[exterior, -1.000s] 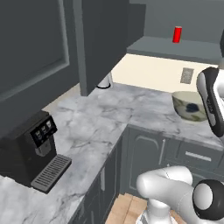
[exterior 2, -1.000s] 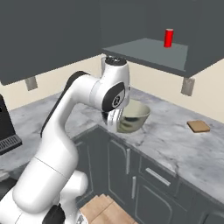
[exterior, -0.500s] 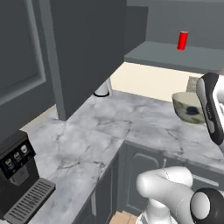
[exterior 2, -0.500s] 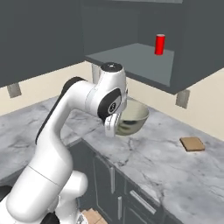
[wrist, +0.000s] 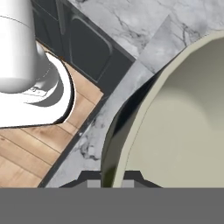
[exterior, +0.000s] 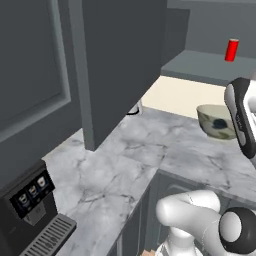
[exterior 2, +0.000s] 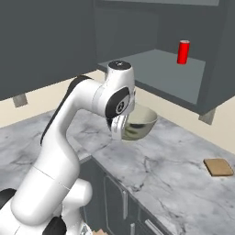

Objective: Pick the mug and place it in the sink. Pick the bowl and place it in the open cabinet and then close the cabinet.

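- You have the bowl (exterior 2: 139, 123) up in the air, clear of the grey marbled surface (exterior 2: 174, 174), at the end of the white arm (exterior 2: 75, 119).
- The fingers (wrist: 109, 178) are closed on the bowl's rim; in the hand view the rim runs down between the two dark tips, one tip on the inner side and one on the outer.
- Look at the bowl itself: round and deep, pale cream inside, with a greyish outer wall that carries dark blotchy marks in the left base view (exterior: 218, 121). Its rim is thin and even.
- In the right base view the bowl hangs tilted, its mouth turned partly toward the camera, just beside the arm's wrist.
- In the left base view you see it above the surface near the beige back wall, just left of the arm's dark-edged link.
- The cabinet (exterior 2: 183, 80) stands open above and behind the bowl; its grey shelf sits higher than the bowl's rim.
- A red can (exterior 2: 183, 52) stands upright on that shelf, well apart from the bowl.
- A brown flat block (exterior 2: 219, 167) lies on the surface off to the right in the right base view.
- A black coffee machine (exterior: 30, 212) sits at the near left end of the surface in the left base view.
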Controlling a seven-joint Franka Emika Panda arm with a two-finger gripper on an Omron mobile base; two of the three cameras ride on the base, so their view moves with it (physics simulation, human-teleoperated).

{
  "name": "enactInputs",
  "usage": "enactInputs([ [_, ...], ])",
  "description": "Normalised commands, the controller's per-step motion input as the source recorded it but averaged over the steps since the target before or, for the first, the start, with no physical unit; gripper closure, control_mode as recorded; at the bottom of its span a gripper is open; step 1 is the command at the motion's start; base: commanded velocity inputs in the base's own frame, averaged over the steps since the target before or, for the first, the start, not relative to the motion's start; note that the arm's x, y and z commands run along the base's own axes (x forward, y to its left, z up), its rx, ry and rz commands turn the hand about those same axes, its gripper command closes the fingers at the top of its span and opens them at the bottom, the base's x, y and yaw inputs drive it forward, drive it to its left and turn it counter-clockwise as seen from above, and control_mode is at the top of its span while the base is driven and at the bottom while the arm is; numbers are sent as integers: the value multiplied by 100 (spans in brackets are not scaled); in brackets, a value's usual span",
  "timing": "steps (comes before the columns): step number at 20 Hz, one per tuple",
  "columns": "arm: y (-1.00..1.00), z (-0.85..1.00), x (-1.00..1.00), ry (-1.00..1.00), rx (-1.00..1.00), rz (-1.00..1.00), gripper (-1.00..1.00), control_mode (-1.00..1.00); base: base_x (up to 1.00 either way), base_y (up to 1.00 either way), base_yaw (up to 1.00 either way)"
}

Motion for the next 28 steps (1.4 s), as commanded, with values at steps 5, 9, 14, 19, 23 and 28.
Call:
enactInputs([
  [5, 0, 0, 0, 0, 0, 0, 100, 100, 21, -13, 17],
  [9, 0, 0, 0, 0, 0, 0, 100, 100, 1, 6, 20],
  [14, 0, 0, 0, 0, 0, 0, 100, 100, 0, 9, 18],
  [19, 0, 0, 0, 0, 0, 0, 100, 100, 1, -17, 13],
  [23, 0, 0, 0, 0, 0, 0, 100, 100, 5, -13, 5],
  [28, 0, 0, 0, 0, 0, 0, 100, 100, 24, -1, 0],
])
